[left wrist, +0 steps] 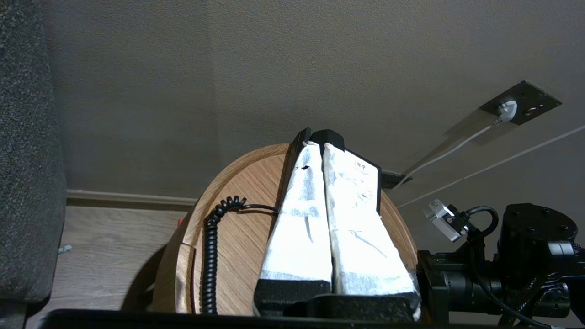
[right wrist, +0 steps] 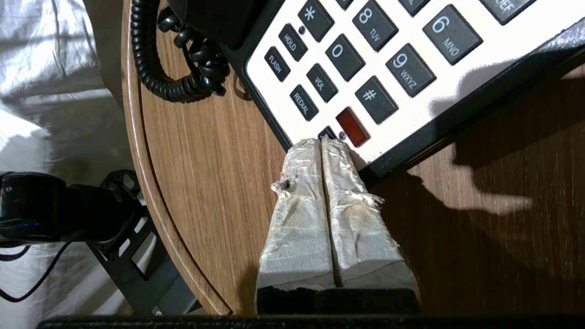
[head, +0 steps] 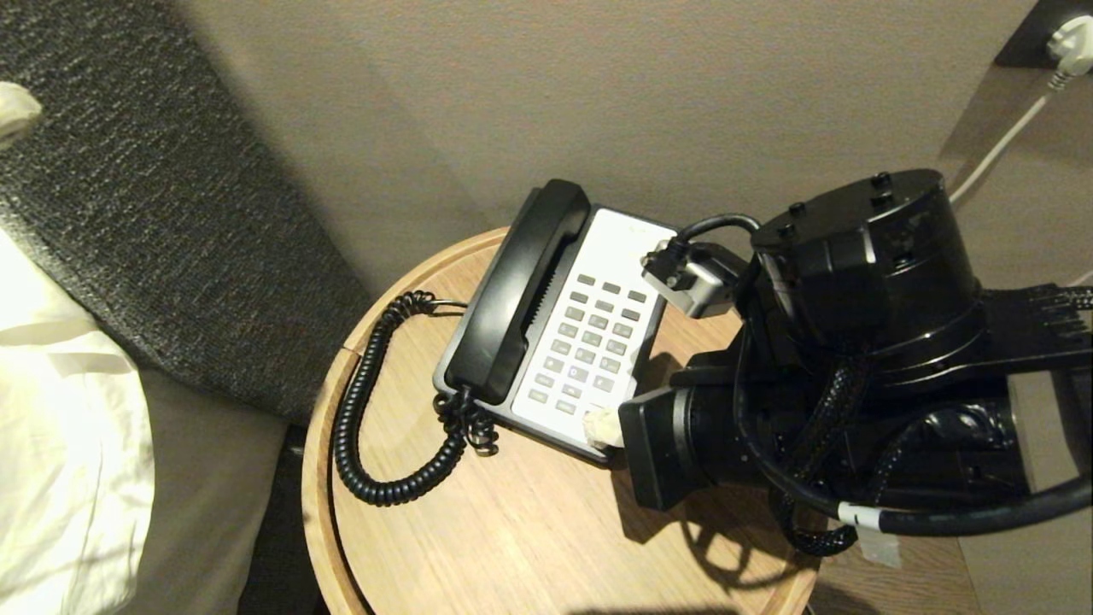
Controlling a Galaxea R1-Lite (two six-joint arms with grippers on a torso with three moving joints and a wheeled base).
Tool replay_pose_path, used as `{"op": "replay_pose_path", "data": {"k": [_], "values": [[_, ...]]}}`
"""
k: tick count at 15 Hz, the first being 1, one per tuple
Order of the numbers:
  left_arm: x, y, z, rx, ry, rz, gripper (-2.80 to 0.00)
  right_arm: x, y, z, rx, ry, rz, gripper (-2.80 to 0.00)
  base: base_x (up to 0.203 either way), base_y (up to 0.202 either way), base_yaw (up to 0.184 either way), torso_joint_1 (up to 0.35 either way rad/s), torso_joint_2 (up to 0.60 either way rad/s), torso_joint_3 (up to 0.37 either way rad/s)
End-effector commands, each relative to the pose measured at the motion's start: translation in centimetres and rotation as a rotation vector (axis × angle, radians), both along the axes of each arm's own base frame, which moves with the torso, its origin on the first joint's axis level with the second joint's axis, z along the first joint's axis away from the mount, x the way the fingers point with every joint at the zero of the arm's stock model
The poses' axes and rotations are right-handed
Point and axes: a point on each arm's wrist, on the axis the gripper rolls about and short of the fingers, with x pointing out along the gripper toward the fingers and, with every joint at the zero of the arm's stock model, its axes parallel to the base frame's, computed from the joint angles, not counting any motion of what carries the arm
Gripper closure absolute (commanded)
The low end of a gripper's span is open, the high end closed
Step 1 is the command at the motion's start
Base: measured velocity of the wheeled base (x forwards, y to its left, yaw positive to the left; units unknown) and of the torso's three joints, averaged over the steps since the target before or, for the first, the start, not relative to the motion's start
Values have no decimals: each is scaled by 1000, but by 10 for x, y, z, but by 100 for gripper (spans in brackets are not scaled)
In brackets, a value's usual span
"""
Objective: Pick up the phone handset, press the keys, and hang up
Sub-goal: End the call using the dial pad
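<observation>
The right gripper (right wrist: 321, 142) has its two tape-wrapped fingers (right wrist: 301, 205) pressed together with nothing between them. Its tips sit at the near corner of the phone base (head: 598, 256), over a small dark key next to the red key (right wrist: 352, 126) in the bottom row; whether they press the key cannot be told. In the head view only a pale tip shows at that corner, ahead of the black right arm (head: 862, 359), which reaches in from the right over the table (head: 512, 530).

The left gripper (left wrist: 322, 147) is out of the head view. In its own wrist view its taped fingers (left wrist: 299, 219) are also closed flat against each other and empty, held back from the table and pointing toward the phone.

The handset (head: 521, 290) lies in its cradle on the left side of the base, its long axis running along the keypad (head: 589, 342). Its coiled cord (head: 363, 418) loops out across the wooden top toward the table's left rim and back to the handset's near end
</observation>
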Motion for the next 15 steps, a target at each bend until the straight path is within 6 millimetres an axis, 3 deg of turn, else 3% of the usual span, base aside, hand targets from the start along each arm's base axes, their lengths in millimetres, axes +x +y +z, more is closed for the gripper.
{"op": "replay_pose_path", "data": {"k": [1,6,15], "values": [[0,0,-1,-2,1,0,0,-1,0,4,14,-5,-1,0,0,0,0,0,0,0],[0,0,-1,0,4,0,0,-5,-6,13,41,-17,2,0,0,0,0,0,0,0],[0,0,-2,2,5,-1,0,-4,-4,7,25,-5,0,0,0,0,0,0,0,0]]}}
